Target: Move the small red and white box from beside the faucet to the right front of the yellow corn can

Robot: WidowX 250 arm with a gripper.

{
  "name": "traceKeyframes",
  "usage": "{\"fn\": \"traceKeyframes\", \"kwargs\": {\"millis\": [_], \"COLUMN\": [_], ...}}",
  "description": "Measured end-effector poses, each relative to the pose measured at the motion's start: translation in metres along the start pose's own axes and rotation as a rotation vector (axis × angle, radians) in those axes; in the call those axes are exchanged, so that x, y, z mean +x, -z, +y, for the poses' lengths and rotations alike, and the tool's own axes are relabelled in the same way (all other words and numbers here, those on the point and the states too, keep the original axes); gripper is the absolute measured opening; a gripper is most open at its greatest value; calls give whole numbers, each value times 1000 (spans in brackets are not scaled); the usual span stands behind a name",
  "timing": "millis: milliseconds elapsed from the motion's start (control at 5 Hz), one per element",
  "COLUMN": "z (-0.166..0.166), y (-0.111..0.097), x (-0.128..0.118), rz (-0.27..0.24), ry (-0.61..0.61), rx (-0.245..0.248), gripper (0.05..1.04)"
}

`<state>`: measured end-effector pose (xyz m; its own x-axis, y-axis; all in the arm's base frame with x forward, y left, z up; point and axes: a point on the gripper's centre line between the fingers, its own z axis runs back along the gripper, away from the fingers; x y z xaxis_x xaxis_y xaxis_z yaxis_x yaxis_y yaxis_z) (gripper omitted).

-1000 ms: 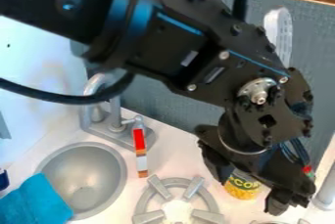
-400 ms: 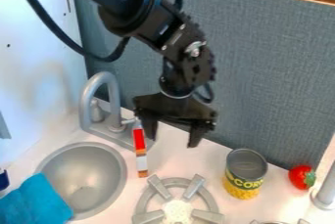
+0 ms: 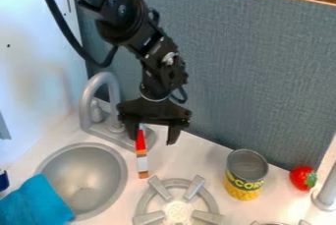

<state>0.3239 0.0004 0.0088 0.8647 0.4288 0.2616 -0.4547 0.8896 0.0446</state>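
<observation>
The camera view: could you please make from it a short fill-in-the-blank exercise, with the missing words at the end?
1. The two fingers of the pincer stand ____, not closed together.
2. Of the red part and the brown end of the stick, the pincer is nearer to the ____.
3. In this view, the can stands to the ____ of the strawberry.
4. The cloth is coloured ____.
Missing words: apart; red part; left; blue.

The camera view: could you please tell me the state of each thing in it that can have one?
Claw, open.
Striped stick, near end on the counter.
Can, upright.
Strawberry, whole, leafy end sideways.
Blue cloth, rumpled, over the edge of the sink.
Faucet, no water visible.
Burner, no flame visible.
</observation>
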Motion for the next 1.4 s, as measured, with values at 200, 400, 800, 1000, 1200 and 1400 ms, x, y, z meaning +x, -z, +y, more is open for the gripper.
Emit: {"fn": "traceKeyframes", "kwargs": {"millis": [200,400,800,1000,1200,1400], "z": [10,22,33,38,35,33], "y": [9,22,33,44,50,59], "x": [8,7,11,12,14,13], "rz": [-8,20,18,15,-5,-16], "ry": [6,0,35,18,-3,-16], "rx": [-7,7,43,34,16,1], "gripper": [1001,1001,1001,1001,1001,1001]}}
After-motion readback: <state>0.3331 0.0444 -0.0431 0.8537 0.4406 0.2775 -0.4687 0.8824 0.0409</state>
